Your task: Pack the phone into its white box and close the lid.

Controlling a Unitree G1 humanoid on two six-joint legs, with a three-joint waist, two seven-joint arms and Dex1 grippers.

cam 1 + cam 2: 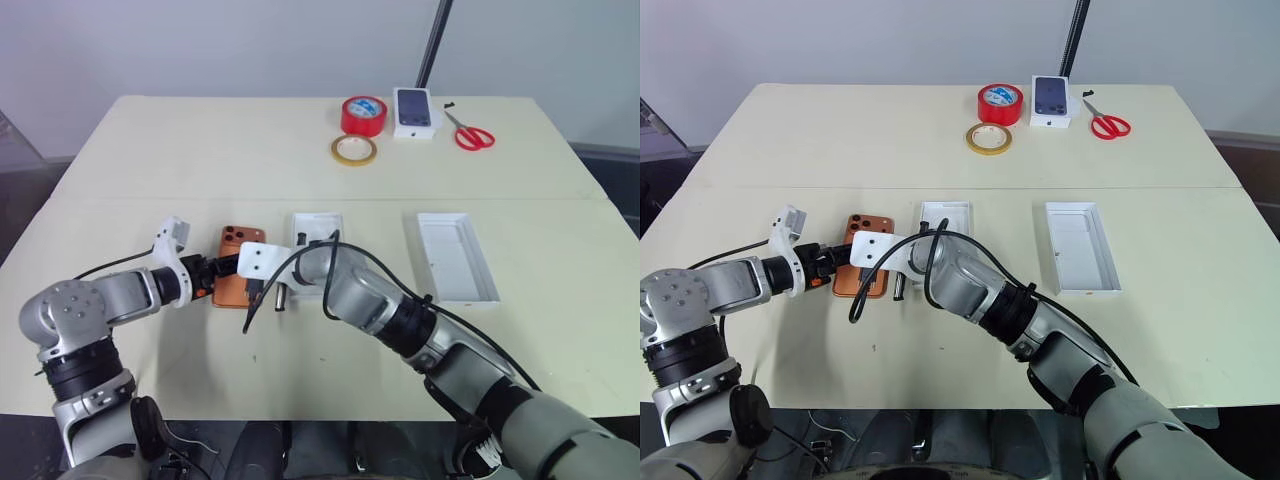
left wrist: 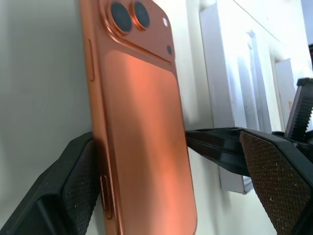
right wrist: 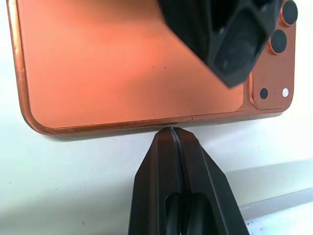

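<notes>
**Phone straddled by open left gripper, right fingertips pressed shut at its long edge**

Phone (image 1: 238, 270) lies camera side up on the cream table (image 1: 150, 160), in the lower left of the head views, lens cluster toward the far side. Left gripper (image 2: 161, 147) comes in from the picture's left with its jaws spread wide, one finger (image 2: 73, 181) at the phone's outer long edge and the other beyond the opposite edge, above the phone's back; whether either pad touches cannot be told. Right gripper (image 3: 173, 134) is fully closed, both fingers pressed together, tip at the phone's long edge on the side facing the white box (image 1: 318, 232).

Edges and clearance:
- White box sits just beside the phone toward frame centre, open side up, partly hidden by the right wrist; only a narrow strip of table separates the two
- Lid (image 1: 456, 255) lies well apart at centre right, hollow side up, with open table around it on all sides
- Near table edge runs across the bottom of the frame, with bare surface between it and the phone

Surface and room: red tape roll (image 1: 363, 115), yellow tape ring (image 1: 354, 150), small printed box (image 1: 416, 110) and red scissors (image 1: 472, 134) line the far edge at upper centre. A seam crosses the tabletop between them and the work area. A pale wall rises behind
</notes>
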